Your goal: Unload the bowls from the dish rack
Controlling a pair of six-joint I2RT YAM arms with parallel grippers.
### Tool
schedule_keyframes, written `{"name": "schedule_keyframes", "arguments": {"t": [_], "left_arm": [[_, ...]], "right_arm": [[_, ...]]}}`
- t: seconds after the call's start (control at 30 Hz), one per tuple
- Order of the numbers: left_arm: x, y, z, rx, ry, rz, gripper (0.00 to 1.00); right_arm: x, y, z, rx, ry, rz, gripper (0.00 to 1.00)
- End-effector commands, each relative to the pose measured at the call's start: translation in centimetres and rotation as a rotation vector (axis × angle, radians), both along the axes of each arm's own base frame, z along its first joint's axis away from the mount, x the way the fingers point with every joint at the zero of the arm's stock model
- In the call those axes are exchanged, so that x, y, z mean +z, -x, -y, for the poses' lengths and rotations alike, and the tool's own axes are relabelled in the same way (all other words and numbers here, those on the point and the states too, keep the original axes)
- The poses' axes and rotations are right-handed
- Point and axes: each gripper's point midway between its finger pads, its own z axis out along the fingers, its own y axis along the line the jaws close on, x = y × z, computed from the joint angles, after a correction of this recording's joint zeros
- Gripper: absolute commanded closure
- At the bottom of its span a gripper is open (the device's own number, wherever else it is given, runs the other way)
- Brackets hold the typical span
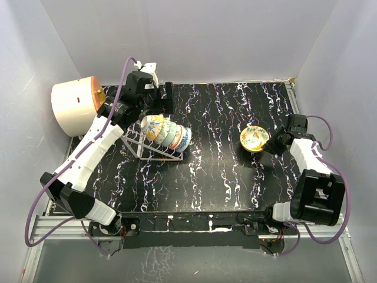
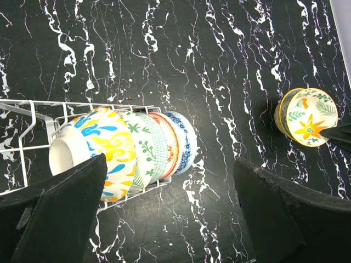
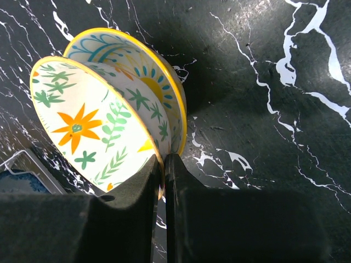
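The wire dish rack (image 1: 144, 150) stands at the table's left and holds several patterned bowls (image 1: 168, 133) on edge in a row. In the left wrist view the rack (image 2: 33, 118) holds a yellow-and-blue bowl (image 2: 107, 145) nearest, then green, teal, red and blue ones. My left gripper (image 1: 166, 99) (image 2: 170, 219) is open and empty above the rack's far side. My right gripper (image 1: 273, 141) (image 3: 163, 161) is shut on the rim of a yellow-rimmed flower bowl (image 3: 88, 129) (image 1: 254, 138), tilted against a second yellow bowl (image 3: 159, 82) on the table at the right.
A large cream-and-orange cylinder (image 1: 73, 106) lies off the table's left rear corner. White walls close in the back and sides. The black marbled table (image 1: 218, 171) lies between the rack and the yellow bowls.
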Motion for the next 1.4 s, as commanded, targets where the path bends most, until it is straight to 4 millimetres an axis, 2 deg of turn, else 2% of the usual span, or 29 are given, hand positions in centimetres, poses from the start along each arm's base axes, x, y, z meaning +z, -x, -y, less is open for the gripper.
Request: {"name": "schedule_keyframes", "arguments": {"t": [0.0,0.23,0.47,0.73,0.93,1.2,1.37], "left_arm": [[2.1,0.8,-0.4,-0.002,0.026,0.045,0.03],[2.2,0.5,-0.2,-0.005,0.024,0.048,0.03],[2.5,0.3,-0.1,-0.010,0.023,0.049,0.03],[2.4,0.4,-0.1,-0.014,0.020,0.045,0.03],[2.3,0.6,-0.3,-0.010,0.017,0.044,0.03],[2.0,0.9,-0.1,-0.011,0.038,0.036,0.03],[1.6,1.1,-0.4,-0.001,0.023,0.026,0.03]], "right_arm": [[1.2,-1.7,-0.2,0.006,-0.029,0.068,0.93],[0.9,-2.2,-0.2,0.007,-0.039,0.068,0.92],[1.0,-3.0,0.3,-0.016,-0.027,0.076,0.84],[1.4,-3.3,0.2,-0.019,-0.035,0.091,0.65],[2.7,-2.9,0.7,-0.032,0.006,0.112,0.50],[3.1,-1.9,1.7,-0.043,0.073,0.095,0.48],[4.3,-2.2,1.5,-0.037,0.066,0.125,0.49]]}}
